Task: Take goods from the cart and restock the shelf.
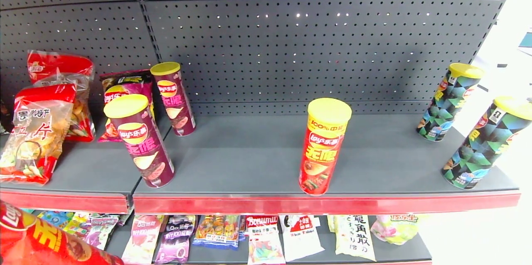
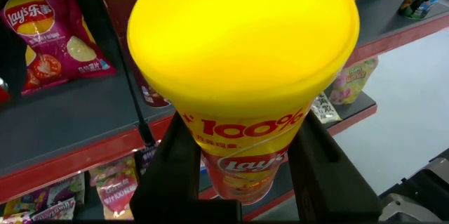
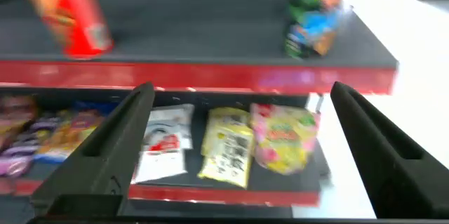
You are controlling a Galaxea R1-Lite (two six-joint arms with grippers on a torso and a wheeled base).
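Observation:
A red chips can (image 2: 242, 76) with a yellow lid stands between the fingers of my left gripper (image 2: 245, 182), which is shut on it. The same can (image 1: 41, 240) shows at the lower left corner of the head view, below the front of the shelf (image 1: 257, 161). A second red can (image 1: 324, 148) stands upright near the shelf's front edge, right of centre. My right gripper (image 3: 242, 161) is open and holds nothing. It hangs in front of the shelf's red front lip (image 3: 210, 76), below the shelf-top red can (image 3: 70, 13).
Two purple cans (image 1: 141, 140) (image 1: 173, 98) stand at the shelf's left, with snack bags (image 1: 37, 132) beyond them. Two dark patterned cans (image 1: 449, 103) (image 1: 484, 144) stand at the right end. Bare shelf lies between the purple cans and the red one. Several snack bags (image 1: 266, 236) fill the lower shelf.

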